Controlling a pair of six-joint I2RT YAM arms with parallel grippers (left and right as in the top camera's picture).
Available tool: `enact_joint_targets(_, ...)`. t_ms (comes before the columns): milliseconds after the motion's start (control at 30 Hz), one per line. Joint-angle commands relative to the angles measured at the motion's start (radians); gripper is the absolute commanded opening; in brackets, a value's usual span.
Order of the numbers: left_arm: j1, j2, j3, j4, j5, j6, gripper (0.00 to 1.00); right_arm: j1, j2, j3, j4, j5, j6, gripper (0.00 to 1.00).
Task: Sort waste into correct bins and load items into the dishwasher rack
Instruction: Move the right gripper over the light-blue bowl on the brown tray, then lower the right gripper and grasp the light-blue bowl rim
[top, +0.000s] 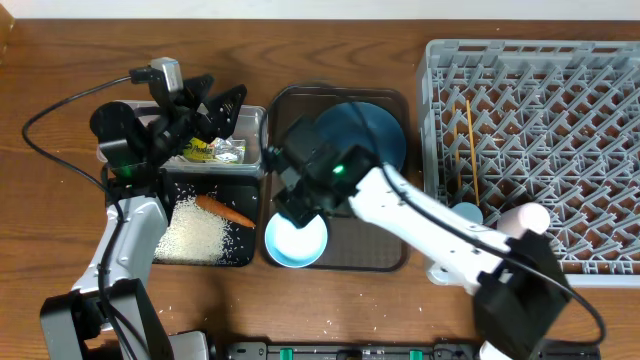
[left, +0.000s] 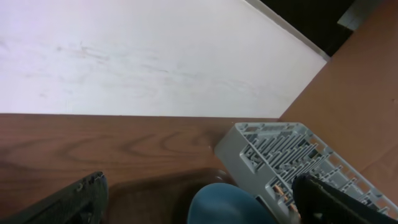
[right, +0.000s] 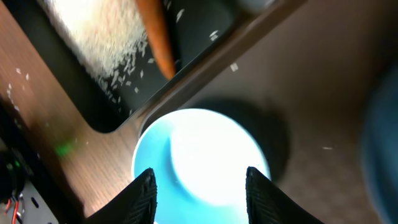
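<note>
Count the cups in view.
2. A light blue cup in the rack near its front left corner; a pinkish-white cup beside it, to its right. The right arm may hide more.

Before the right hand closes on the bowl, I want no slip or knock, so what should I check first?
1. Right hand open above the bowl: ok.
2. Fingers touching the bowl: cannot tell.
3. Bowl free of scraps: ok.
4. Left hand open, away over the tub: ok.
5. Free pegs in the rack: ok.
6. Rice all in the black tray: not ok, grains lie on the table.
</note>
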Motion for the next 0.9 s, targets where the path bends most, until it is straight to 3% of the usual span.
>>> enact_joint_targets(0,0.001,-0.016,-0.001,0.011,-0.007,0.046,0.96,0.040,0.044,0.003,0.011,-0.001,0.008,0.45)
enact_joint_targets(567,0.001,-0.016,-0.001,0.032,-0.007,0.046,0.97,0.185,0.100,0.002,0.029,0.052,0.027,0.44)
enact_joint_targets(867,0.001,-0.016,-0.001,0.048,-0.006,0.046,0.96,0.193,0.100,-0.034,0.031,0.078,0.027,0.44)
